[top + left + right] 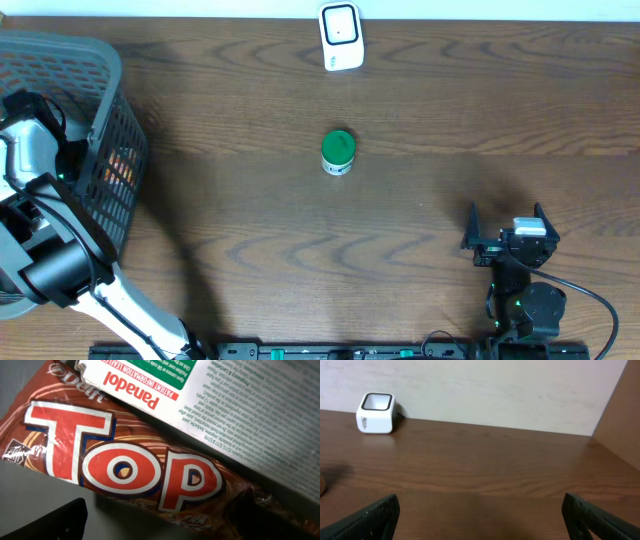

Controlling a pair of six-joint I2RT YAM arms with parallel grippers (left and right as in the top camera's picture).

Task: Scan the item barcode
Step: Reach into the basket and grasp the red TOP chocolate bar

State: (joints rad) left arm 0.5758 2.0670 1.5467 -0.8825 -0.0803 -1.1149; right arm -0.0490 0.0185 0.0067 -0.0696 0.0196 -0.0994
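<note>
Currently left jaws spread wide inside basket (105,110) above Top chocolate bar (125,470), gripping nothing; right jaws wide, empty.

**Desk** (250,230): dark wood grain, smooth, low sheen. **Basket** (112,110): grey plastic mesh. **Scanner** (341,37): smooth white plastic, glossy. **Chocolate wrapper** (130,475): glossy, crinkled film. **Panadol box** (225,415): matt printed card. **Jar lid** (338,146): green plastic.

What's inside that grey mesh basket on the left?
A brown Top chocolate bar, with a white Panadol pack overlapping one edge. Whatever else the basket holds is hidden by its mesh wall and the robot's left arm.
</note>
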